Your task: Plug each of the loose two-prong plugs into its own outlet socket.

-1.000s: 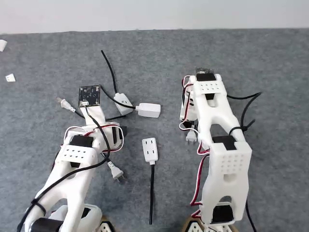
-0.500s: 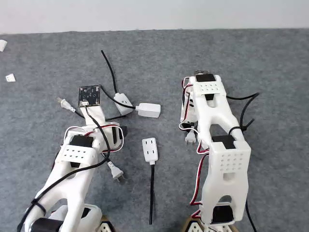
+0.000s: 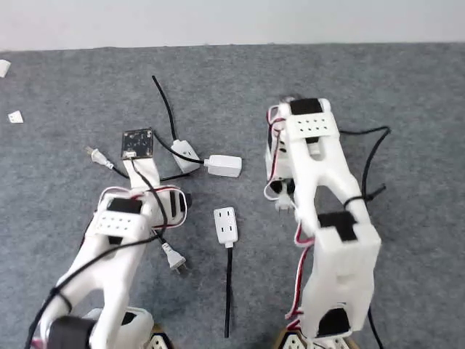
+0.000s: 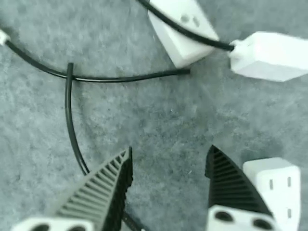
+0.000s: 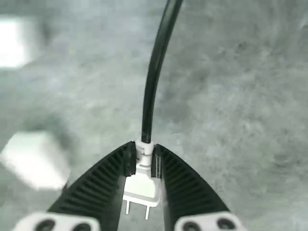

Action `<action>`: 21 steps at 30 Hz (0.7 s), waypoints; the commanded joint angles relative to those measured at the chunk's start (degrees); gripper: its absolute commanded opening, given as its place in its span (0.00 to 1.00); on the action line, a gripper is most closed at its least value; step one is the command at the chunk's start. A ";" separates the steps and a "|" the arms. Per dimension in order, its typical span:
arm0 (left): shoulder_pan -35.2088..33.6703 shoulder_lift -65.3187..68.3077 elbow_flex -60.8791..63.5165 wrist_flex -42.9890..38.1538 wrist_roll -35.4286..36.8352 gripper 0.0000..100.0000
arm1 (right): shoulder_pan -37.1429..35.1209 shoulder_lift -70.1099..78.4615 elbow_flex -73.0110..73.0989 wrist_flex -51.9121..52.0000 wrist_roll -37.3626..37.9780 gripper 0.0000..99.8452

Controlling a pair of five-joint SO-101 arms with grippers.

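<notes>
White plug (image 5: 141,185) sits clamped in my right tool (image 5: 143,149); my left tool (image 4: 169,153) gapes wide open above the grey surface (image 4: 159,115).

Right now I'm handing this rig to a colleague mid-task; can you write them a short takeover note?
Left gripper: open, above grey carpet among the sockets.
Right gripper: shut on a white plug, prongs bare.
Sockets on the carpet: front socket, middle socket, back socket, none visibly plugged.
Loose: plug by the left arm, far-left plug.
Done: one plug gripped. Left: all three insertions.
</notes>
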 commanded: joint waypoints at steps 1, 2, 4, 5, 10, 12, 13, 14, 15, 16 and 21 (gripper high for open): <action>0.26 7.03 -7.52 2.99 -5.19 0.23 | -4.18 -11.38 -3.43 4.26 4.66 0.01; 0.53 9.05 -9.36 4.48 -6.42 0.20 | -5.67 -13.49 -3.43 5.49 6.15 0.01; 2.02 12.66 -12.53 7.21 -8.26 0.13 | -8.40 -17.89 -3.34 7.08 8.53 0.01; 2.73 14.07 -13.76 8.18 -9.67 0.09 | -9.54 -20.26 -3.08 7.16 9.49 0.01; 3.69 17.14 -15.96 10.99 -14.68 0.01 | -15.78 -33.63 1.58 6.99 14.95 0.01; 3.69 17.23 -15.96 11.43 -15.03 0.01 | -18.42 -37.93 3.87 6.81 15.38 0.01; 3.69 17.14 -15.87 11.43 -16.18 0.01 | -19.82 -39.69 5.45 6.02 15.21 0.01; 3.78 17.05 -15.78 11.52 -18.02 0.01 | -20.88 -40.84 7.03 5.14 14.51 0.01; 4.22 17.05 -15.69 11.69 -20.31 0.01 | -21.93 -41.45 8.70 4.09 13.71 0.01; 4.84 16.97 -15.69 12.66 -22.77 0.01 | -22.73 -41.63 10.55 2.86 13.19 0.01; 6.59 15.74 -14.55 14.51 -31.47 0.01 | -25.89 -40.13 21.01 -6.11 11.08 0.01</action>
